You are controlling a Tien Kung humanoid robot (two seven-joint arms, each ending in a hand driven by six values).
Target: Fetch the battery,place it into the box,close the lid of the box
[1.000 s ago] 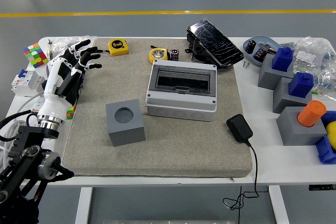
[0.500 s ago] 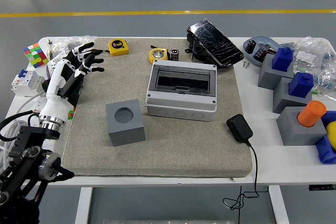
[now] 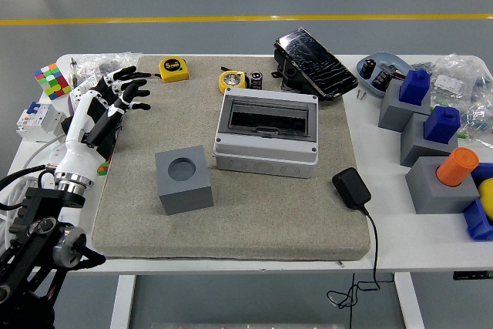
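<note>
A small dark battery [image 3: 256, 79] stands on the mat beside a yellow tape measure [image 3: 233, 81], just behind the grey box [image 3: 266, 132]. The box sits mid-mat with its dark transparent lid lying flat over the top. My left hand [image 3: 115, 96] hovers at the mat's left edge, fingers spread and holding nothing, well to the left of the battery. The right arm does not show.
A grey cube with a round hole [image 3: 184, 179] sits front left of the box. A second yellow tape measure [image 3: 173, 68], a black tilted panel [image 3: 315, 63], a black adapter [image 3: 351, 188] with cable, and grey-blue blocks [image 3: 420, 125] lie around. A colourful cube [image 3: 51, 80] is far left.
My left hand has drawn back slightly to the left and toward the mat's edge, fingers still spread. Nothing else has moved.
</note>
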